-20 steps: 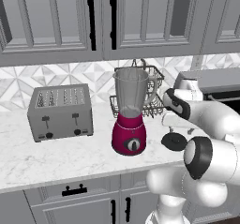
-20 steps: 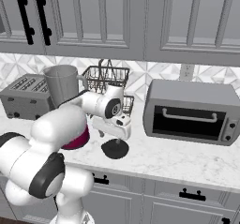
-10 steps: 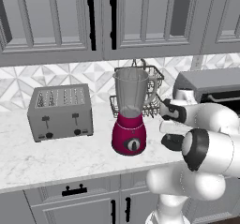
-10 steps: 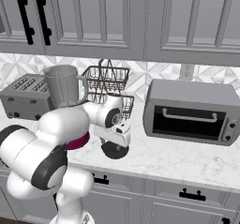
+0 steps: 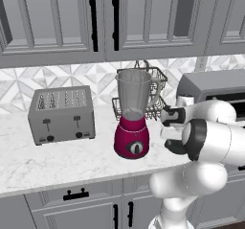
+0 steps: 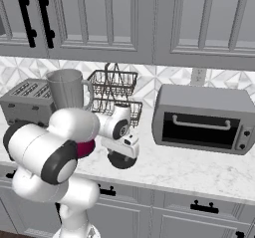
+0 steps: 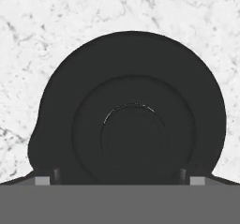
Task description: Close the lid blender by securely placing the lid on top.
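The black round lid (image 7: 133, 124) lies flat on the white marble counter, to the right of the blender, and looms large in the hand view. My gripper (image 7: 118, 175) hangs right above it, open, with its fingertips (image 7: 56, 174) set wide on either side of the raised centre. From the right base view the hand (image 6: 125, 143) is down on the lid (image 6: 121, 161). The blender (image 5: 133, 127) has a magenta base with a dial and a clear open-topped jar (image 6: 67, 88). The lid (image 5: 173, 147) peeks out dark beside my arm.
A grey toaster (image 5: 61, 114) stands left of the blender. A wire rack (image 6: 113, 95) sits at the back against the tiled wall. A toaster oven (image 6: 204, 120) stands to the right. Wall cabinets hang above the counter.
The hand has come down towards the lid on the counter and is now close over it. Blender and lid have not moved.
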